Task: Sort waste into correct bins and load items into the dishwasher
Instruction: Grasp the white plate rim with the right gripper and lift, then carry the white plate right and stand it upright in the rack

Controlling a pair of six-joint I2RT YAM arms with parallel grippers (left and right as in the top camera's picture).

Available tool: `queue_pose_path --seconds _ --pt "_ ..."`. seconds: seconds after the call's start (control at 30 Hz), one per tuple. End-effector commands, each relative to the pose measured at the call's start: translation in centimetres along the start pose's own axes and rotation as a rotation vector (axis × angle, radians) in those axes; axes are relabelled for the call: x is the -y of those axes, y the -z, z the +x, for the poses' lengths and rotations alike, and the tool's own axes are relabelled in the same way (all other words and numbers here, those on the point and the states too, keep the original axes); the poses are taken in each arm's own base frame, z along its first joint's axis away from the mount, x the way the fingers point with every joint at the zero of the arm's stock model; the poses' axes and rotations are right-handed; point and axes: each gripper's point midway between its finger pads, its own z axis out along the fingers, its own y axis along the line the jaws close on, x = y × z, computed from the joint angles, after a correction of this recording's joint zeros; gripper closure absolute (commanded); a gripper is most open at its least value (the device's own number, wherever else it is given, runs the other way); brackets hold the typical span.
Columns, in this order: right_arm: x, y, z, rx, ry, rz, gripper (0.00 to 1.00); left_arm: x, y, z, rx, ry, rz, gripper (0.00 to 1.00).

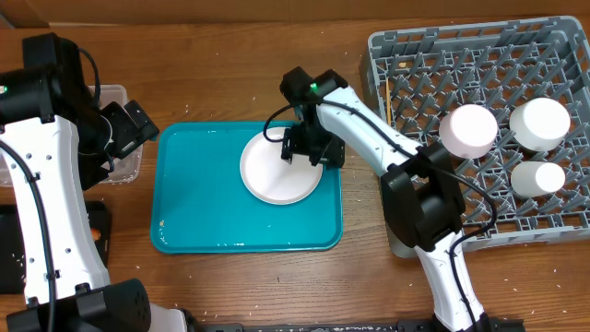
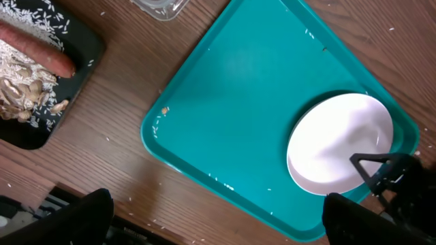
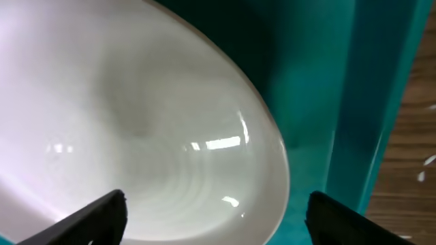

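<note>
A large white plate (image 1: 277, 173) lies on the flat teal tray (image 1: 198, 203). My right gripper (image 1: 309, 148) is open low over the plate's right rim; in the right wrist view (image 3: 218, 221) one finger is over the plate (image 3: 136, 122) and the other over the tray. My left gripper (image 1: 127, 131) is open and empty beside the clear tub (image 1: 118, 95); its fingers (image 2: 218, 224) hang above the table. The black tray (image 2: 30, 129) holds the orange carrot (image 2: 41, 54) and whitish scraps (image 2: 20, 85). The grey rack (image 1: 415, 65) holds three white dishes (image 1: 470, 129). The wrappers and chopsticks are out of view.
Loose rice grains lie on the wood table (image 2: 116, 156) and on the teal tray's near rim (image 2: 225, 185). The left arm's white link (image 1: 55, 212) covers the table's left side. The right arm (image 1: 424, 198) stands between tray and rack.
</note>
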Motion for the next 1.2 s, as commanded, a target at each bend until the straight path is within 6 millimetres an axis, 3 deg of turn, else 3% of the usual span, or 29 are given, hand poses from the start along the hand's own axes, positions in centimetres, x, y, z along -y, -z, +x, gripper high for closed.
queue_pose_path --seconds 0.0,0.1,0.2,0.4,0.43,0.5,0.6,0.73,0.77,0.8,0.83,0.93,1.03,1.07,1.13,1.17 --pt "0.9 -0.5 0.6 -0.022 -0.018 0.013 0.25 -0.1 -0.1 0.0 -0.003 0.013 -0.003 0.00" --pt "1.2 -1.2 1.1 -0.038 -0.019 0.026 0.34 -0.1 -0.1 0.0 -0.003 0.014 -0.003 0.00" --pt "1.5 -1.8 1.5 -0.049 -0.029 0.037 0.36 -0.1 -0.1 0.0 -0.003 0.014 -0.003 0.00" --pt "1.4 -1.9 1.9 -0.056 -0.049 0.043 0.66 -0.1 -0.1 0.0 -0.003 0.013 -0.003 0.00" --pt "1.5 -1.8 2.0 -0.059 -0.060 0.047 0.79 -0.1 -0.1 0.0 -0.003 0.014 -0.003 0.00" --pt "1.5 -1.4 2.1 -0.063 -0.062 0.051 0.96 -0.1 -0.1 0.0 -0.003 0.014 -0.003 0.00" --pt "1.8 -0.2 1.9 -0.056 -0.071 0.048 0.96 -0.1 -0.1 0.0 -0.003 0.014 -0.003 0.00" --pt "2.3 4.1 0.9 0.006 -0.058 -0.006 0.96 -0.1 -0.1 0.0 -0.003 0.014 -0.003 0.00" --pt "3.5 7.1 0.3 0.064 -0.077 -0.007 0.96 -0.1 -0.1 0.0 -0.003 0.014 -0.003 0.00" --pt "4.4 8.5 0.0 0.099 -0.090 0.003 0.96 -0.1 -0.1 0.0 -0.003 0.014 -0.003 0.00" --pt "7.0 12.0 -0.8 0.191 -0.127 0.041 0.96 -0.1 -0.1 0.0 -0.003 0.014 -0.003 0.00" --pt "11.4 17.2 -1.9 0.343 -0.192 0.097 0.96 -0.1 -0.1 0.0 -0.003 0.013 -0.003 0.00" --pt "18.5 23.5 -3.1 0.551 -0.302 0.183 0.96 -0.1 -0.1 0.0 -0.003 0.013 -0.003 0.00" --pt "19.8 24.5 -3.3 0.584 -0.332 0.203 0.96 -0.1 -0.1 0.0 -0.003 0.013 -0.003 0.00" --pt "24.6 27.1 -4.4 0.687 -0.403 0.284 0.96 -0.1 -0.1 0.0 -0.003 0.013 -0.003 0.00" --pt "25.5 27.6 -4.9 0.708 -0.405 0.306 0.96 -0.1 -0.1 0.0 -0.003 0.014 -0.003 0.00"
